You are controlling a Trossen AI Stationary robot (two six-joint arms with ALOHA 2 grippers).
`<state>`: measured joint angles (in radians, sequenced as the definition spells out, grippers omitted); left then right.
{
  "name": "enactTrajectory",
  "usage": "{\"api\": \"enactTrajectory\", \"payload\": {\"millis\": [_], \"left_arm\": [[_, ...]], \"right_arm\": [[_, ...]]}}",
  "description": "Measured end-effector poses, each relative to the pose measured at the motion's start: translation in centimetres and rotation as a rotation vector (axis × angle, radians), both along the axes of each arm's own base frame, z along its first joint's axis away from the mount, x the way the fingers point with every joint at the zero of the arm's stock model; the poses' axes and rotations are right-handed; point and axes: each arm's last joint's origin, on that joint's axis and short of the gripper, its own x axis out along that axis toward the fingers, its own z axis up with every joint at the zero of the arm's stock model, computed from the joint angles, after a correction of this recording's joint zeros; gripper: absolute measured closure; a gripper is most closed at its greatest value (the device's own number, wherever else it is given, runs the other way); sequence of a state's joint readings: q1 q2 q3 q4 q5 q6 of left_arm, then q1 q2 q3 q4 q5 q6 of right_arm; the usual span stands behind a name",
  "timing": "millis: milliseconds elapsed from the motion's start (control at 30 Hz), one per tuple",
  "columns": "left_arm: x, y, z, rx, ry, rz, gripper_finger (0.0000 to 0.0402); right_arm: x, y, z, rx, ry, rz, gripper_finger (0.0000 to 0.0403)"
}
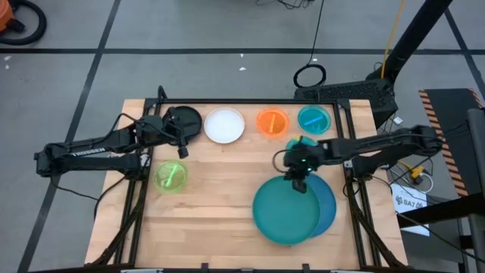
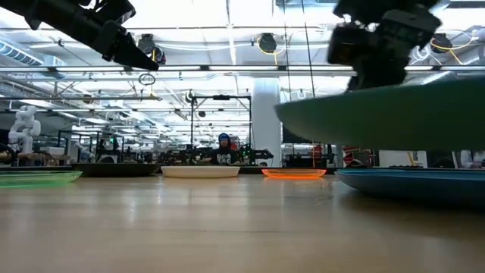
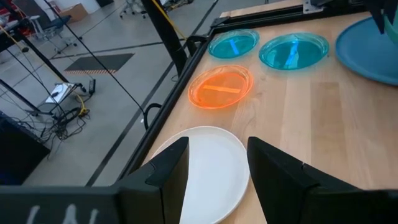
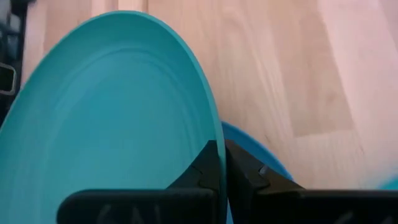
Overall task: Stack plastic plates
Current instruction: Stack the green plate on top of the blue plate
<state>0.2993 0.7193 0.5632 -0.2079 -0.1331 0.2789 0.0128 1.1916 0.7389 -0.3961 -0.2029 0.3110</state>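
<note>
Eight round plastic plates show on the pale wooden table (image 1: 220,197), whose grain runs in long boards. Two are large and smooth with shallow concentric rings: the teal plate (image 1: 284,211) and the blue plate (image 1: 329,203) beneath it. The right gripper (image 1: 298,183) has its dark fingers pressed together on the teal plate's rim, holding it raised and tilted above the blue one, which lies flat on the table's right side; the right arm reaches in from the right edge, bent at the elbow. Six smaller plates make up the rest. Along the far edge sit one black plate (image 1: 184,119), one glossy white plate (image 1: 224,126), one translucent orange plate (image 1: 272,122) and one translucent cyan plate (image 1: 314,119), with a second cyan plate (image 1: 301,144) just nearer, partly hidden by the right arm. One translucent lime green plate (image 1: 170,177) lies alone on the left side. The left gripper (image 1: 181,149) hangs between the black and lime plates, fingers apart and holding nothing, its arm stretched in from the left edge.
</note>
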Motion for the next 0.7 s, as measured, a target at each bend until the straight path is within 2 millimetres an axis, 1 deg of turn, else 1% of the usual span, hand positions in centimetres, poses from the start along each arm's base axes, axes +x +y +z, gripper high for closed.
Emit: {"api": "enactTrajectory", "payload": {"millis": [133,267,433,700], "left_arm": [[0.0,0.0,0.0,0.002,0.001,-0.001,0.0231],[0.0,0.0,0.0,0.006,0.002,-0.002,0.0231],[0.0,0.0,0.0,0.007,0.002,-0.002,0.0231],[0.0,0.0,0.0,0.007,0.002,-0.002,0.0231]], "right_arm": [[-2.5,-0.1,-0.2,0.018,-0.033,-0.072,0.0401],[-4.4,-0.3,-0.7,0.010,-0.057,-0.132,0.0401],[-6.2,-0.3,-2.1,0.035,-0.040,-0.163,0.0401],[-8.2,-0.3,-3.8,0.060,0.012,-0.204,0.0401]]}}
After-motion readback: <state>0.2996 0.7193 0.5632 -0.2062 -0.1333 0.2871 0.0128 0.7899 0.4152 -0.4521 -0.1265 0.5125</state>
